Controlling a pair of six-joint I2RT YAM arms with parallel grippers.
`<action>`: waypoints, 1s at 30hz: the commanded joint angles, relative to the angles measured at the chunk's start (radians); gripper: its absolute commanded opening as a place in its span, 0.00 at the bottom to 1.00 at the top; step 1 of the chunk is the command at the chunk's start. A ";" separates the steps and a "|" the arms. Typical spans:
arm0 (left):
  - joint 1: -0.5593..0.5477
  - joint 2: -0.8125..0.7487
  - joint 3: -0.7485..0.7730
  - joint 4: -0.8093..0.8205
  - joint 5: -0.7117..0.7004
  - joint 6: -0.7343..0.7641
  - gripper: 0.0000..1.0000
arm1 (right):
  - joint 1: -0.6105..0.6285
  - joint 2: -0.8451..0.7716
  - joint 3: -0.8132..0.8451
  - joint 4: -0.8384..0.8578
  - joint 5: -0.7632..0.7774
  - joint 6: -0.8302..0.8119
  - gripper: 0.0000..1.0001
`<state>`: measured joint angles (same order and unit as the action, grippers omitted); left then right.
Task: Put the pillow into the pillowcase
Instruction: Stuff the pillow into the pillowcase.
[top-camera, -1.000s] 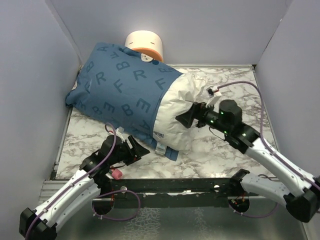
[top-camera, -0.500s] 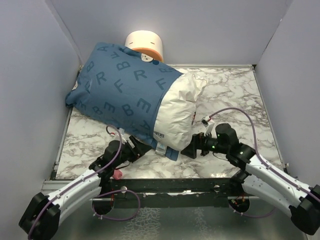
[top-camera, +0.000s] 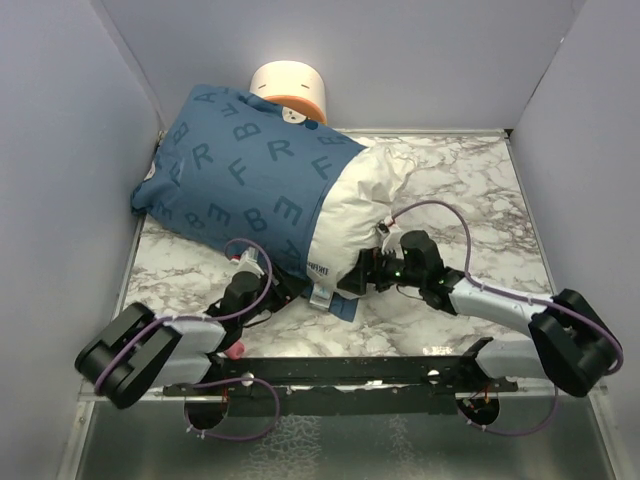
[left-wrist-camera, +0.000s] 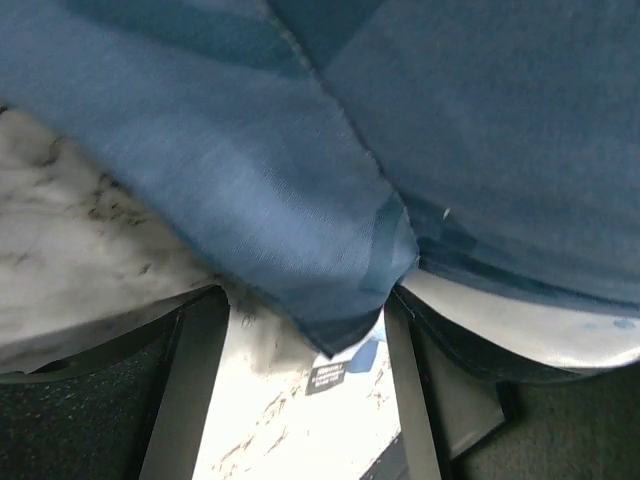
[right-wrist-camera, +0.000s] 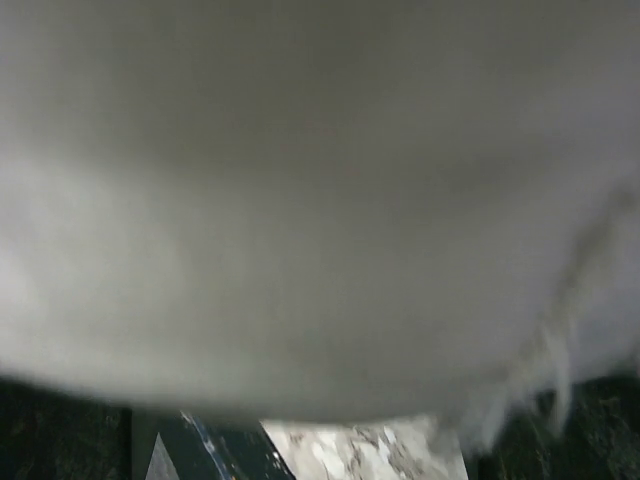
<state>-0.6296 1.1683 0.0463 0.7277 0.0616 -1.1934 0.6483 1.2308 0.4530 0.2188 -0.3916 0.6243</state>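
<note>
The blue lettered pillowcase (top-camera: 250, 170) lies at the back left with the white pillow (top-camera: 352, 210) partly inside, its right end sticking out. My left gripper (top-camera: 283, 293) sits low at the case's near edge. In the left wrist view it (left-wrist-camera: 300, 345) is open, and a corner of the pillowcase (left-wrist-camera: 340, 300) hangs between its fingers (left-wrist-camera: 190, 380). My right gripper (top-camera: 352, 280) presses against the pillow's near end. The right wrist view is blurred: the pillow (right-wrist-camera: 320, 200) fills it, and the right gripper (right-wrist-camera: 350, 440) is open wide.
A cream-and-orange cylinder (top-camera: 290, 88) stands behind the pillowcase at the back wall. Grey walls close in the marble table (top-camera: 470, 190) on three sides. A small printed label (left-wrist-camera: 325, 378) and a blue tag (top-camera: 340, 305) lie by the pillow's near corner.
My right arm swung from the pillow's right end down to its near edge, then pushed left against it. My left gripper slid forward under the pillowcase corner.
</note>
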 joint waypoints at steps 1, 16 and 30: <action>-0.004 0.147 0.056 0.248 0.056 0.015 0.63 | 0.002 0.094 0.093 0.185 -0.009 0.023 1.00; -0.006 -0.302 0.310 -0.431 0.265 0.245 0.00 | 0.002 0.240 0.253 0.495 -0.012 0.230 0.26; -0.012 -0.249 0.537 -0.521 0.566 0.204 0.00 | 0.205 0.586 0.497 0.572 0.242 0.457 0.03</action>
<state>-0.6041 0.8398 0.4889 0.1429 0.3103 -0.9852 0.7406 1.6863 0.9321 0.6868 -0.3157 0.9726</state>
